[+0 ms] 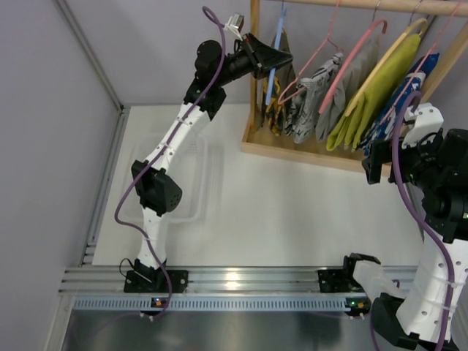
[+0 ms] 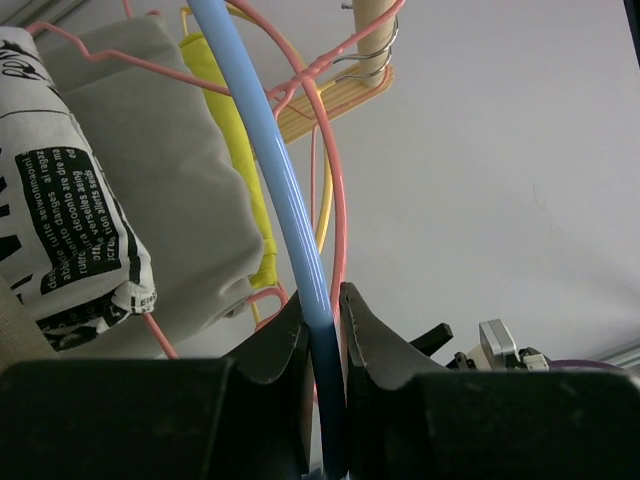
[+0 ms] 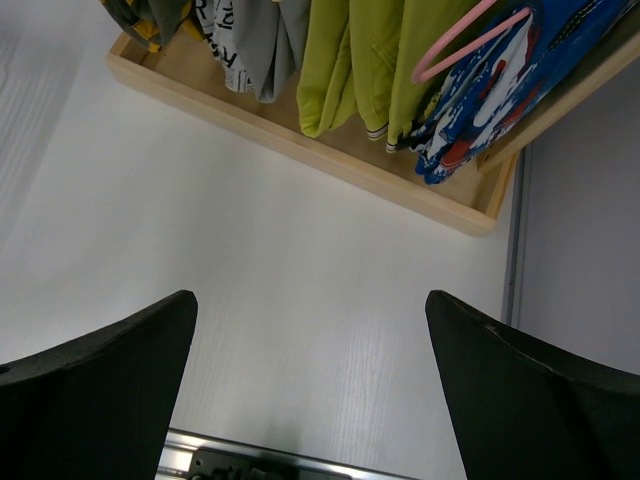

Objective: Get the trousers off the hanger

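The light blue hanger [image 1: 275, 69] hangs at the left end of the wooden rack. Below it are the trousers [image 1: 273, 113], dark olive with yellow patches. My left gripper [image 1: 267, 60] is raised to the rack and shut on the hanger's blue rod [image 2: 262, 135]. In the left wrist view the left gripper [image 2: 321, 297] has both black fingers pressed against the rod. My right gripper [image 3: 308, 296] is open and holds nothing, over bare table in front of the rack's right end. The trousers [image 3: 138, 14] show only at the top left corner of the right wrist view.
The wooden rack base [image 1: 307, 151] stands at the back. On pink hangers [image 1: 344, 55] and others hang a black-and-white printed garment [image 1: 311, 102], a grey one [image 1: 352, 80], a lime-green one [image 1: 380, 88] and a blue patterned one [image 1: 398, 102]. A clear plastic bin [image 1: 206, 157] sits at left.
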### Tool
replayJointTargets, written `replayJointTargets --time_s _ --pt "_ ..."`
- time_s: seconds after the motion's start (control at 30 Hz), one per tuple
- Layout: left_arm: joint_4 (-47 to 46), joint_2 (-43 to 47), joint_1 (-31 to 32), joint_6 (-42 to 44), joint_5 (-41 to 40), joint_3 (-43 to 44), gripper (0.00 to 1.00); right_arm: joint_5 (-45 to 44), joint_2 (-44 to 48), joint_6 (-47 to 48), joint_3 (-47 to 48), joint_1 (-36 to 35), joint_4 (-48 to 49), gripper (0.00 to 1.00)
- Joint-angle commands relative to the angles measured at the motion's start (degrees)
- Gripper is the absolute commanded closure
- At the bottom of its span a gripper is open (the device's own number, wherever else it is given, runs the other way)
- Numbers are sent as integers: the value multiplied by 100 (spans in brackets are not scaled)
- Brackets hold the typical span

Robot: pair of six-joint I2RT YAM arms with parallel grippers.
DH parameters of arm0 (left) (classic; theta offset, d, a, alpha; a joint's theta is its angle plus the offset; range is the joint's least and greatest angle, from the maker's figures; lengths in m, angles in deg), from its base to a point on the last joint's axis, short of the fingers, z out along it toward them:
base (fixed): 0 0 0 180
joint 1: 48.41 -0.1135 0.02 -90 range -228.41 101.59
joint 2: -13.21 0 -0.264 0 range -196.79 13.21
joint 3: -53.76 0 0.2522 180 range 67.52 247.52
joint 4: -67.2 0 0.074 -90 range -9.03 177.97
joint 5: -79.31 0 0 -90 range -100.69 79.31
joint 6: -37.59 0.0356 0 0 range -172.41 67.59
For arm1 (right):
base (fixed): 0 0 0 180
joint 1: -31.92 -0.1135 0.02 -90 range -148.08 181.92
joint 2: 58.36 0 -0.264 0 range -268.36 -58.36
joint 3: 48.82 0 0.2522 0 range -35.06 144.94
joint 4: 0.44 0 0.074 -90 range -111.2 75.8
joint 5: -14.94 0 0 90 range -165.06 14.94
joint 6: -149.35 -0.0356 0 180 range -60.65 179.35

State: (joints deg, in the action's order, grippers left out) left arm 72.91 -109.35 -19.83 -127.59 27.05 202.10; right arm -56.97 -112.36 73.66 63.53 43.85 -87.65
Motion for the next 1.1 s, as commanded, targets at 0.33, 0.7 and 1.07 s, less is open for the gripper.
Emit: replayJointTargets --time_s 0.33,0.7,1.07 --pt "-1453 461 166 1242 -240 1026 100 187 47 37 64 65 15 1" --pt "-1444 1129 157 1374 -73 552 100 309 -75 134 336 56 50 1" --pt "-1445 2323 183 952 111 -1274 100 958 -295 -252 627 47 480 1"
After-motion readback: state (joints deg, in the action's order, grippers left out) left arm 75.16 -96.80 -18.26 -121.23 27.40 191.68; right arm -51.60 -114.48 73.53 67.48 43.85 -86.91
